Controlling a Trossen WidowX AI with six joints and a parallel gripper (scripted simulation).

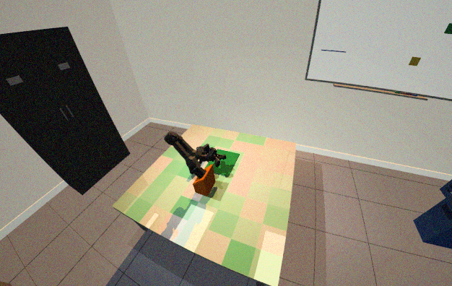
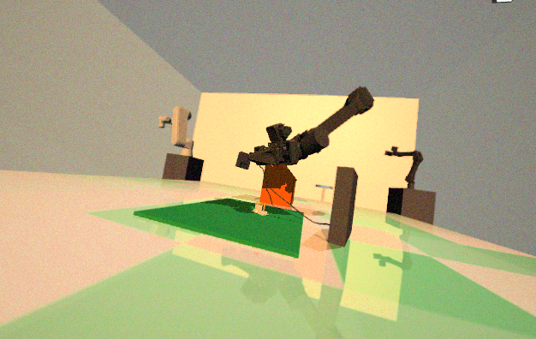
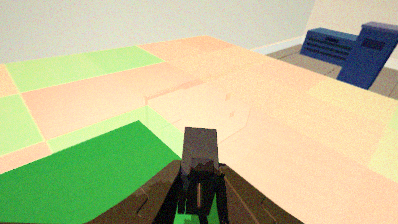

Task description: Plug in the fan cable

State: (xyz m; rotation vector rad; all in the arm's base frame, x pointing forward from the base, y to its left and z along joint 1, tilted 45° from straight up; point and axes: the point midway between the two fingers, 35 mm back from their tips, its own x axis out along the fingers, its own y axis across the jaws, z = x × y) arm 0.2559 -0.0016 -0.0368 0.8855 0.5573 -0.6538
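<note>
The fingers of the gripper [image 1: 219, 157] [image 2: 253, 158] [image 3: 201, 175] are pinching what I take to be the plug, a dark block [image 1: 224, 157] [image 2: 242, 160] [image 3: 201, 142] that sticks out past their tips. It is in the air above the green circuit board [image 1: 232, 159] [image 2: 223, 223] [image 3: 100, 180]. The pale fan header [image 2: 261, 212] stands upright on this board, with thin pins rising from it.

The important relation is the direction. In the exterior view, the hand reaches almost level, and the block is higher than the header and displaced to the left of it. Its long axis seems to follow the fingers, so it probably does not point down at the pins. I judge that the carrying step is in hand, and the next move needs the wrist to turn downward and bring the plug over the header, before any pressing.

The black cable [image 2: 296, 207] hangs from near the hand and runs to the brown upright block [image 2: 342, 205]. It could pull the plug askew. The insertion and the release are not yet done.
</note>
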